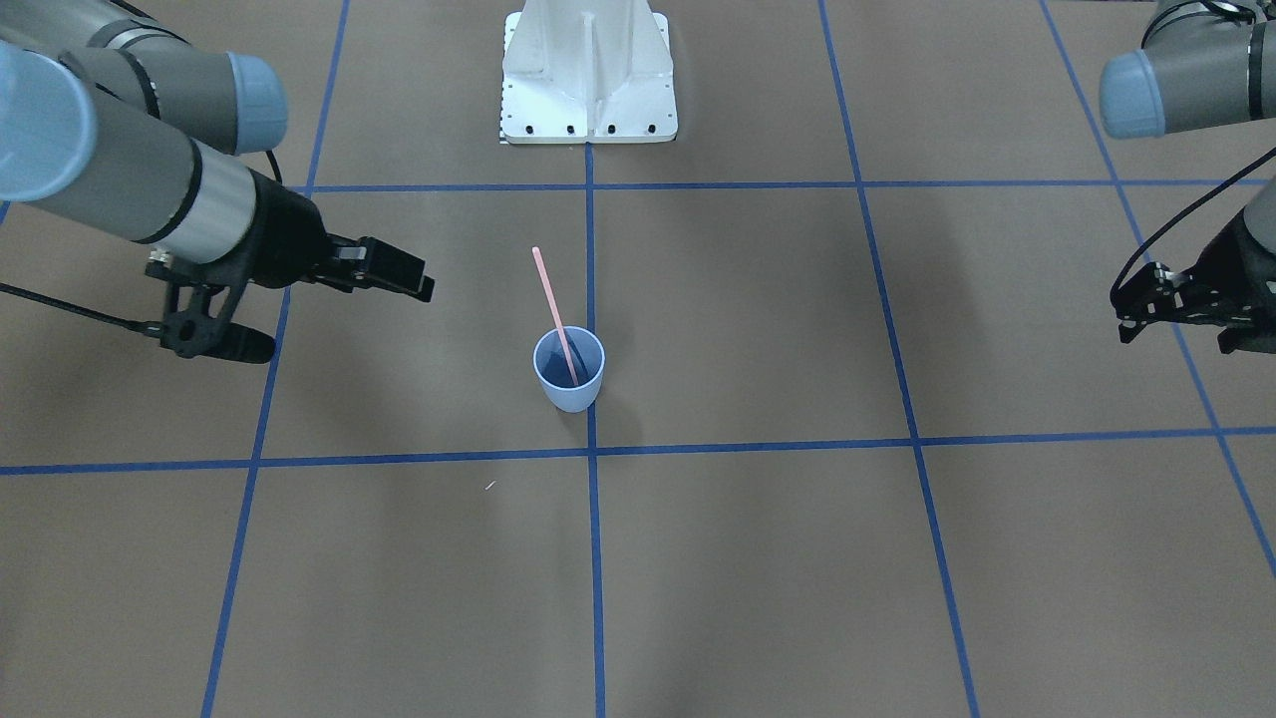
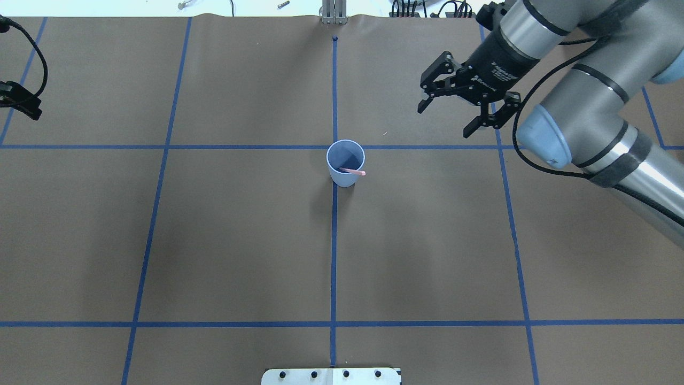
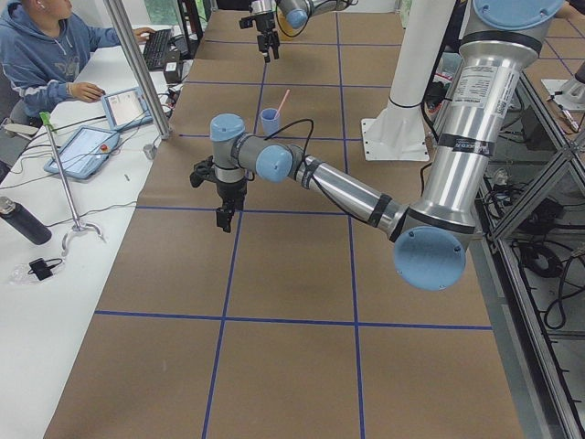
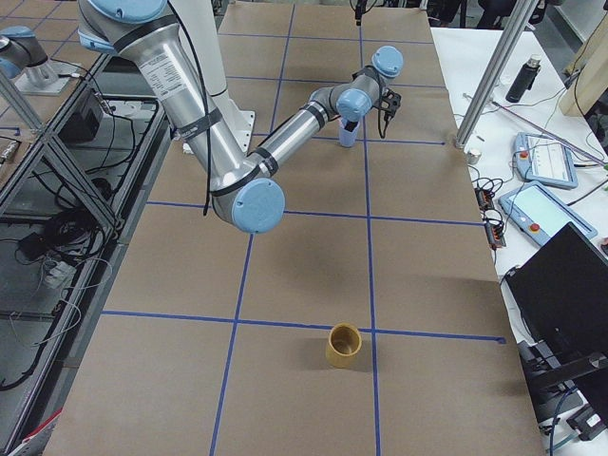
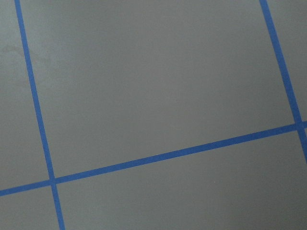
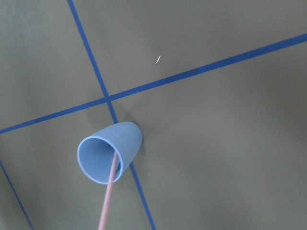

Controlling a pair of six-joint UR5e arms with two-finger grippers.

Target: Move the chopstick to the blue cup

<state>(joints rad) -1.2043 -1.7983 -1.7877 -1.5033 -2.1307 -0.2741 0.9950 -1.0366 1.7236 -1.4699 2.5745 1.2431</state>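
Observation:
The blue cup (image 1: 568, 371) stands upright on the centre tape line of the brown table. One pale pink chopstick (image 1: 553, 309) stands in it and leans on the rim toward the robot's base. Cup (image 2: 346, 160) and chopstick (image 2: 352, 171) also show in the overhead view, and cup (image 6: 108, 153) and chopstick (image 6: 109, 196) in the right wrist view. My right gripper (image 2: 446, 120) is open and empty, above the table to the cup's far right. My left gripper (image 1: 1176, 339) is open and empty at the table's far left, well away from the cup.
A tan cup (image 4: 344, 345) stands upright at the table's right end. The white robot base (image 1: 588, 75) is at the near edge. An operator (image 3: 46, 46) sits at a side table with tablets beyond a metal pole (image 3: 137, 64).

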